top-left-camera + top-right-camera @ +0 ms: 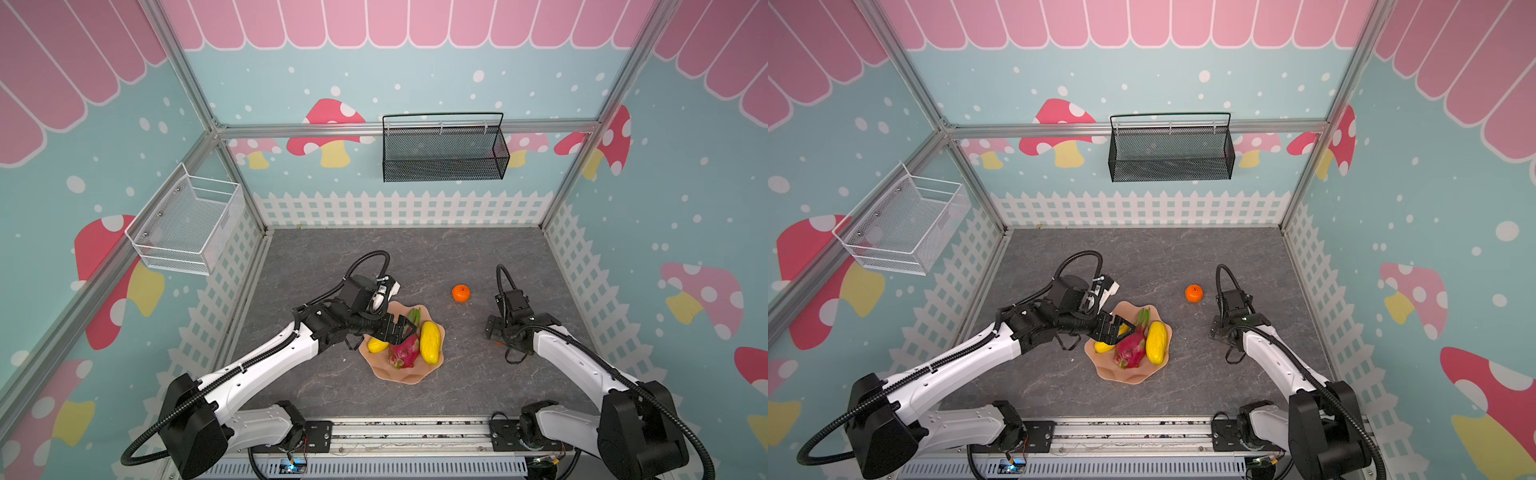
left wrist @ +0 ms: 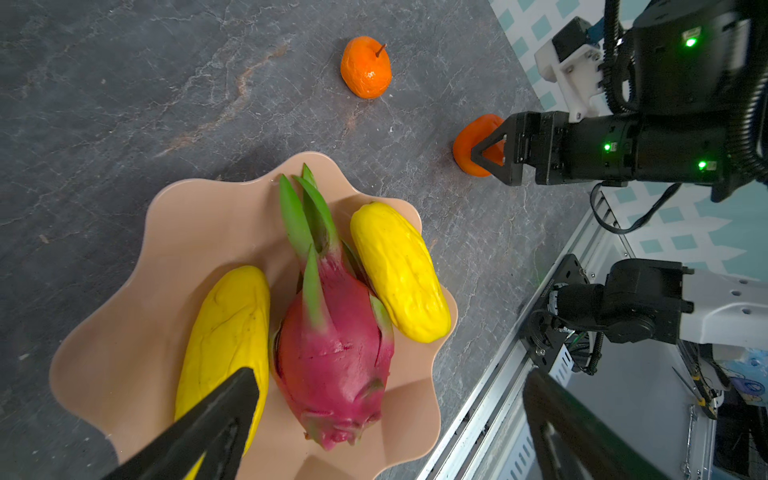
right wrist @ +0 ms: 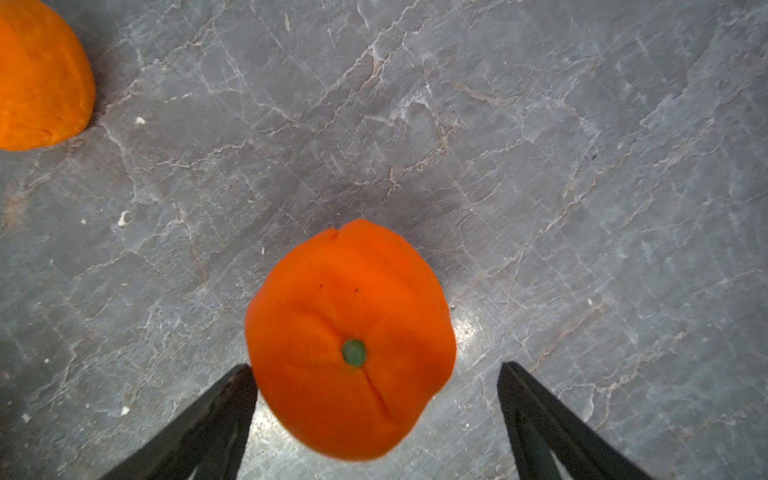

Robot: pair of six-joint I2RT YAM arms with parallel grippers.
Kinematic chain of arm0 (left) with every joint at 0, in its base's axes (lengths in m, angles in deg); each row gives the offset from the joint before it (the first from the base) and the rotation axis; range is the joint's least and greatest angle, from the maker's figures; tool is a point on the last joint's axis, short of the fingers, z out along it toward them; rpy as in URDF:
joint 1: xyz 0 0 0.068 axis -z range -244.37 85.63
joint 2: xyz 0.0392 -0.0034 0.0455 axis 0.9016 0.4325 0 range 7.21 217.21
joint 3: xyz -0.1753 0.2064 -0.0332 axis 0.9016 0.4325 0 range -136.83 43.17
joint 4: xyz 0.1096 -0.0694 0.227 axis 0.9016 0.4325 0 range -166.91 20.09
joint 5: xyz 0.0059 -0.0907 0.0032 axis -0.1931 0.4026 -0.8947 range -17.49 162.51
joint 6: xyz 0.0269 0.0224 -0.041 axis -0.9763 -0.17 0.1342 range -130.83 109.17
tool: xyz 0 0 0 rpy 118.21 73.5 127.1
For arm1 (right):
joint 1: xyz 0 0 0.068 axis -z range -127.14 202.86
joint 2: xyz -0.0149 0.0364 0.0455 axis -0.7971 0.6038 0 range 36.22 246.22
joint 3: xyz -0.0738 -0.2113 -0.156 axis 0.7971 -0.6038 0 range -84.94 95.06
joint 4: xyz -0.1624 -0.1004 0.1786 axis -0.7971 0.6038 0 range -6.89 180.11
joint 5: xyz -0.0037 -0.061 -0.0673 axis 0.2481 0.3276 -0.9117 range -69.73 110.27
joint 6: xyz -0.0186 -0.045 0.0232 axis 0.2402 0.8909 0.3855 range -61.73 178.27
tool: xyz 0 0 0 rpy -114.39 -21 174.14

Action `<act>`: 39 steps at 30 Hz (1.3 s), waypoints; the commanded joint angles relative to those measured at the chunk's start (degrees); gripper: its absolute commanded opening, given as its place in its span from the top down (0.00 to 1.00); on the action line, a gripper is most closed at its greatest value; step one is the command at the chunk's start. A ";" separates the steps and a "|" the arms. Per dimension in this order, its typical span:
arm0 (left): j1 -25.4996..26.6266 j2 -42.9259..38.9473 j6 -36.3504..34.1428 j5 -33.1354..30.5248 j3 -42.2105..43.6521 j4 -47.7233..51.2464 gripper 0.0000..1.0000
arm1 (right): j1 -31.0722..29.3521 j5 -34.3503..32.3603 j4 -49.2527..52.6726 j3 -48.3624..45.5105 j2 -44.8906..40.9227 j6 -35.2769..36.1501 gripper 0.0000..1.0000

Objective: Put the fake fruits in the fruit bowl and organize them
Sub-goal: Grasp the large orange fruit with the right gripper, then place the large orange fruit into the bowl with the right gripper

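A white wire basket [image 1: 187, 220] hangs on the left wall, and a black mesh basket [image 1: 444, 151] hangs on the back wall. The left gripper [image 2: 390, 374] hovers over the fruit bowl [image 2: 166, 249], its jaws spread wide with nothing between them. The bowl sits on the grey desk [image 1: 415, 257], a little left of the middle in both top views.

Three fruits lie in it side by side. A yellow fruit [image 2: 226, 332] is on the left. The dragon fruit [image 2: 332, 345] lies close against it in the middle, its green tips pointing toward the back wall. A second yellow fruit [image 2: 399, 270] leans on the dragon fruit's other side, one end at the rim.

Further right, an orange with a brown stem [image 1: 461, 293] stands alone on the desk, apart from the bowl. Right of it, the right gripper [image 3: 376, 369] sits low at the desk, its jaws open around a second orange [image 3: 349, 340]. One finger [image 3: 232, 399] is right at the fruit's side and the other stands off with a clear gap, so nothing is clamped. That orange rests on the desk.
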 commanded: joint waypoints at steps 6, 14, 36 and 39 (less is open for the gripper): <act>-1.07 0.29 0.94 -4.02 0.03 0.23 0.00 | 2.27 1.94 -6.55 -0.71 2.61 4.83 0.39; -7.30 -4.30 5.83 -7.21 2.70 1.06 0.00 | -2.99 13.63 -13.84 6.28 -0.66 15.89 0.46; -22.82 -10.66 8.26 -4.52 8.81 7.04 0.00 | -30.25 20.30 -19.45 31.56 24.65 23.42 0.46; -23.17 -11.06 8.16 -4.28 9.43 7.17 0.00 | -31.35 19.94 -19.14 32.04 26.30 23.80 0.46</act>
